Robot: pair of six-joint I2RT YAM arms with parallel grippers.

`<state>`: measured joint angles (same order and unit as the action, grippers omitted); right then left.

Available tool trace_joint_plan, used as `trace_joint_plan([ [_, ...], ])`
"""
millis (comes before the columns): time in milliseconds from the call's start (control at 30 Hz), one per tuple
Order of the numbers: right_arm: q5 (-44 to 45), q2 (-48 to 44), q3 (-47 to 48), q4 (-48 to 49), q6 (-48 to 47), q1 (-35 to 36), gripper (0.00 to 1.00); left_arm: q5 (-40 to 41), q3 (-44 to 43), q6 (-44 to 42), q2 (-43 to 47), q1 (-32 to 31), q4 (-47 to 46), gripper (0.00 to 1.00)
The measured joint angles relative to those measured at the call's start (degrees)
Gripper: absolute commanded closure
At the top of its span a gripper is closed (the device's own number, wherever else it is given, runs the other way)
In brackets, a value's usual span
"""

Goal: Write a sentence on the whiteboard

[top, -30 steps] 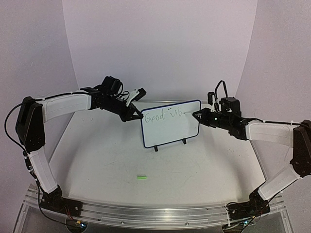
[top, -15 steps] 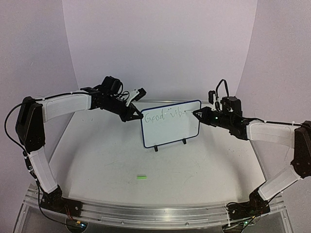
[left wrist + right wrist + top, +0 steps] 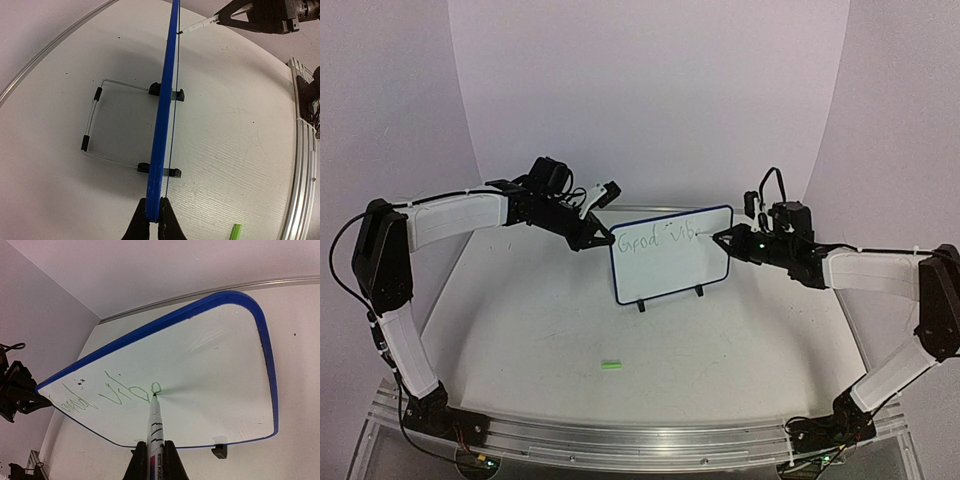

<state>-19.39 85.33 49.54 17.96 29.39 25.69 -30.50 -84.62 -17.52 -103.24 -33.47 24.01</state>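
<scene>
The whiteboard [image 3: 670,255] stands upright on two black feet at the table's middle back, blue-rimmed. My left gripper [image 3: 604,240] is shut on its left edge; in the left wrist view the blue rim [image 3: 162,130] runs up from between the jaws of my left gripper [image 3: 154,220]. My right gripper [image 3: 718,238] is shut on a white marker pen [image 3: 154,427], whose tip touches the board. The sentence [image 3: 107,395] reads "Good vib" in thin green, with a small loop just beside the tip. In the right wrist view the whiteboard [image 3: 200,375] fills the frame above my right gripper [image 3: 153,460].
A green pen cap [image 3: 611,365] lies on the table in front of the board, also seen as the green cap [image 3: 235,232]. A wire stand [image 3: 107,120] props the board from behind. A metal rail [image 3: 640,440] edges the table's near side.
The right gripper has shifted slightly left, carrying the pen tip along the board's top line. The left arm and the board have not moved.
</scene>
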Motion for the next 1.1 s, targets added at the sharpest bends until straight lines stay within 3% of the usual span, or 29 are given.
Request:
trace_joint_plan([
  [800,3.4,0.1,0.0,-0.2,1.1,0.1,1.00,0.0,0.0,0.6,0.0,0.0,0.0,1.00],
  [1100,3.9,-5.3,-1.5,-0.4,1.2,0.1,1.00,0.2,0.0,0.5,0.0,0.0,0.1,1.00],
])
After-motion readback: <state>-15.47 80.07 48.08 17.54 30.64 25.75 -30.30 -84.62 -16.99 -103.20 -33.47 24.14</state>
